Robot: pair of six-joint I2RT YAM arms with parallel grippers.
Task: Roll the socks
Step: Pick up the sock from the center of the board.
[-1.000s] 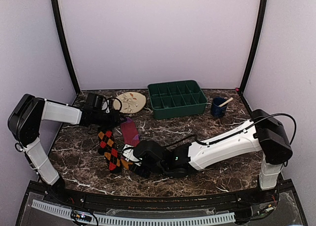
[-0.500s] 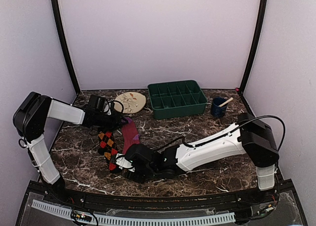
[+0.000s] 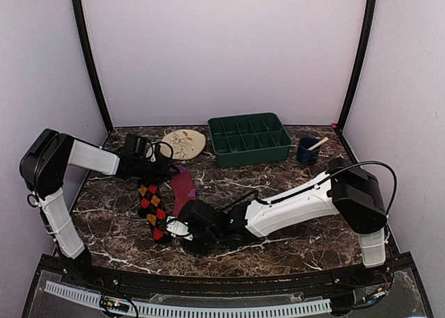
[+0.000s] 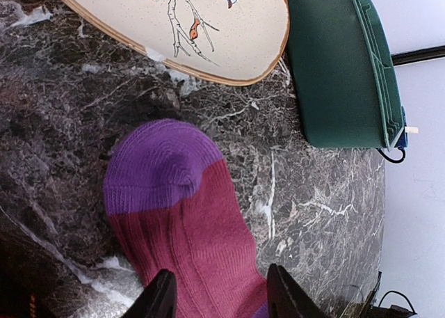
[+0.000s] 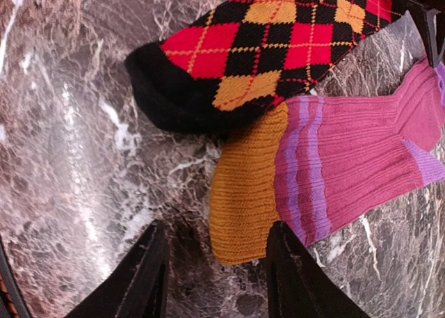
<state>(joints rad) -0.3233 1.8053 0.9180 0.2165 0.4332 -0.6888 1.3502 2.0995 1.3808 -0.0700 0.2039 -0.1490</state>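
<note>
**A:** What does the overhead view give that the wrist cameras miss?

**B:** The whole layout. The pink sock (image 3: 183, 188) and the checked sock (image 3: 151, 210) lie side by side on the left of the counter (image 3: 313, 238). The left hand (image 3: 161, 169) is at their far end and the right hand (image 3: 182, 229) at their near end. A plate (image 3: 184, 143), a green tray (image 3: 252, 156) and a blue cup (image 3: 307, 151) stand along the back.

**A:** And close up?

**B:** The left wrist view shows the pink sock's purple toe lying near the plate's rim. That hand is released, with its fingers (image 4: 161, 297) spread either side of the sock and gripping nothing. The right wrist view shows the orange cuff and lilac stripes, with the checked sock's black cuff touching the orange. The right hand is released too, and the cuff's edge lies between its fingers (image 5: 146, 269).

**A:** Which way do the socks run?

**B:** Both lie flat with their long axes running far to near. The pink sock's toe points at the plate and its cuff at the near edge. The checked sock slants in to meet it at the cuffs.

**A:** The setting?

**B:** Dark marble with white veins, pale lilac walls (image 3: 222, 46) and black posts (image 3: 90, 67) at the corners
</note>
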